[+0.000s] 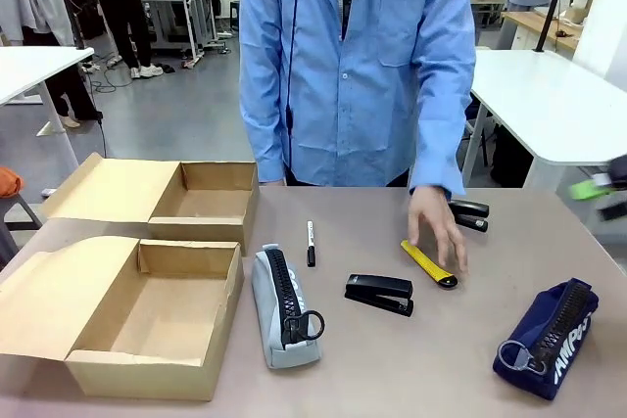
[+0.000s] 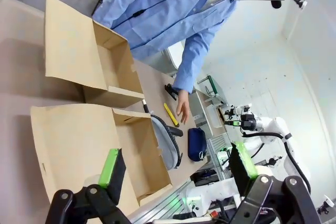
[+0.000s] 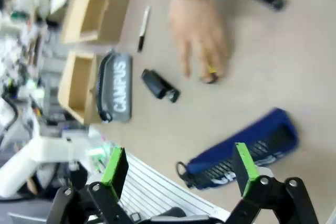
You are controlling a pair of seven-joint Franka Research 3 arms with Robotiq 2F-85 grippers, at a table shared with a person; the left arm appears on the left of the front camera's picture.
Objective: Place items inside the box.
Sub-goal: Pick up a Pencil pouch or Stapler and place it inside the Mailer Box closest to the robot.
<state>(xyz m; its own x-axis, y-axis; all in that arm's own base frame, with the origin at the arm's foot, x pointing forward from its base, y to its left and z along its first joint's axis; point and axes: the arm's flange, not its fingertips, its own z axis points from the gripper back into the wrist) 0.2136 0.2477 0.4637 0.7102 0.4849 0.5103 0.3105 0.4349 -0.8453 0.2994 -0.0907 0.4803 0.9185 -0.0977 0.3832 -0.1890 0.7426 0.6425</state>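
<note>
The left gripper hangs with its two green-padded fingers spread wide apart, and the right gripper is spread just as wide. In the front view the right gripper is a blurred green and black smear at 3 o'clock. The person's hand, at about 4 o'clock from centre, reaches out of a blue sleeve, palm down, fingers pointing toward the robot.

Near box and far box, at the left edge of the table: matt brown cardboard; the table's top is smooth, matt and beige. Grey pencil case and navy pencil case: cloth with black zips and metal pull rings. Stapler: black, faintly glossy plastic; knife: yellow plastic.
</note>
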